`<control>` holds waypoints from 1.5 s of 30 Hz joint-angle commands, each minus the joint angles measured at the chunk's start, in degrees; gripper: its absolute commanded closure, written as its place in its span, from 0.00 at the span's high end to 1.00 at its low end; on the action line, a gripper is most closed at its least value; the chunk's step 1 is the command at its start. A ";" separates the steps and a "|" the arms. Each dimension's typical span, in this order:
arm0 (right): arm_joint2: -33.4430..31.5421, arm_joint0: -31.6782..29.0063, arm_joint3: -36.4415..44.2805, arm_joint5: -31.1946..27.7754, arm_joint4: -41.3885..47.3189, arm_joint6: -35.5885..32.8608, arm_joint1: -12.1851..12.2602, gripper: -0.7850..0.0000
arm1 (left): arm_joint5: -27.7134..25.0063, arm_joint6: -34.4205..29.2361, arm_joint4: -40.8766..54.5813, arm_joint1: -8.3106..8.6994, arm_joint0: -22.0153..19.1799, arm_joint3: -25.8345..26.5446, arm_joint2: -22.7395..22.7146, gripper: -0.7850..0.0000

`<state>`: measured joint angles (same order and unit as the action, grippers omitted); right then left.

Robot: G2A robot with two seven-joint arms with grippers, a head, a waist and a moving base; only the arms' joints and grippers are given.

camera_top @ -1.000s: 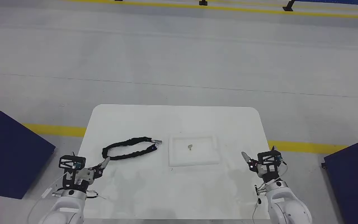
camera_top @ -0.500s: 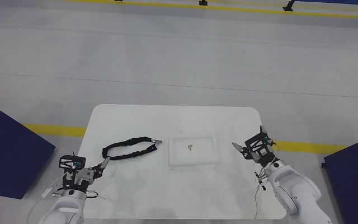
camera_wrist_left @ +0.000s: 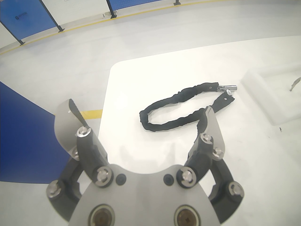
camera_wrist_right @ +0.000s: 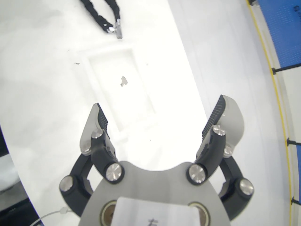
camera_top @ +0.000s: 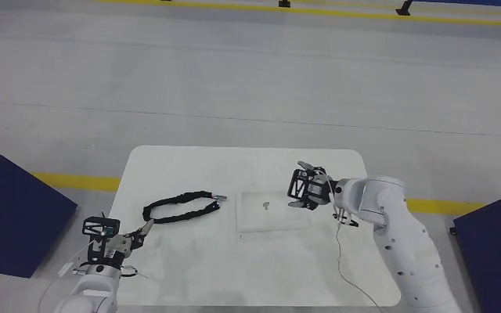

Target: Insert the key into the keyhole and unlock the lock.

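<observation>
A small metal key (camera_top: 267, 206) (camera_wrist_right: 123, 81) lies in a shallow white tray (camera_top: 293, 223) (camera_wrist_right: 141, 99) at mid-table. A black fabric-covered chain lock (camera_top: 176, 207) (camera_wrist_left: 178, 109) (camera_wrist_right: 94, 3) lies looped to the tray's left, its silver lock cylinder (camera_top: 221, 198) (camera_wrist_left: 229, 87) (camera_wrist_right: 117, 29) toward the tray. My right gripper (camera_top: 301, 188) (camera_wrist_right: 160, 111) hangs open over the tray's right edge, the key ahead of its fingers. My left gripper (camera_top: 143, 229) (camera_wrist_left: 141, 114) stands open at the table's front left corner, a short way from the chain.
The white table (camera_top: 196, 274) ends close to the left gripper at its left and front edges. Blue panels (camera_top: 23, 211) stand on the floor beside both front corners of the table. A thin cable (camera_top: 344, 270) trails from the right arm over the table.
The right arm has swung from the table's front right corner inward and away from me, ending over the tray's right edge. The left arm, chain and key have stayed put.
</observation>
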<state>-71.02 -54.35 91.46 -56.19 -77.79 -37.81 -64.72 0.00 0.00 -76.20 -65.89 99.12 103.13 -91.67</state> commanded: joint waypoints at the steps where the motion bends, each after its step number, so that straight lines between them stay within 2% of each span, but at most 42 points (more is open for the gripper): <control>1: 5.16 4.35 -4.74 -1.81 2.88 -3.00 -0.66 1.00 | 0.00 0.00 0.00 0.00 0.00 0.00 0.00 1.00; 4: 12.23 9.88 -10.30 -1.81 7.24 -5.83 -1.65 1.00 | 0.00 0.00 0.00 0.00 0.00 0.00 0.00 1.00; 10: 24.34 18.81 -20.35 -1.81 10.60 -7.95 -4.29 1.00 | 0.00 0.00 0.00 0.00 0.00 0.00 0.00 1.00; 19: 36.80 25.56 -33.87 -1.81 10.55 -4.14 -9.31 1.00 | 0.00 0.00 0.00 0.00 0.00 0.00 0.00 1.00; 25: 40.60 27.47 -41.30 0.34 7.84 1.59 -12.06 1.00 | 0.00 0.00 0.00 0.00 0.00 0.00 0.00 1.00; 37: 43.78 30.36 -52.65 5.78 4.02 10.29 -16.21 1.00 | 0.00 0.00 0.00 0.00 0.00 0.00 0.00 1.00; 43: 44.74 31.11 -56.43 6.74 3.02 12.46 -17.87 0.91 | 0.00 0.00 0.00 0.00 0.00 0.00 0.00 1.00; 45: 44.98 31.32 -57.41 6.87 2.74 13.06 -18.35 0.85 | 0.00 0.00 0.00 0.00 0.00 0.00 0.00 1.00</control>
<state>-26.14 -23.12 34.52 -49.38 -74.93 -25.02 -82.86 0.00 0.00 -76.20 -65.89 99.12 103.13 -91.67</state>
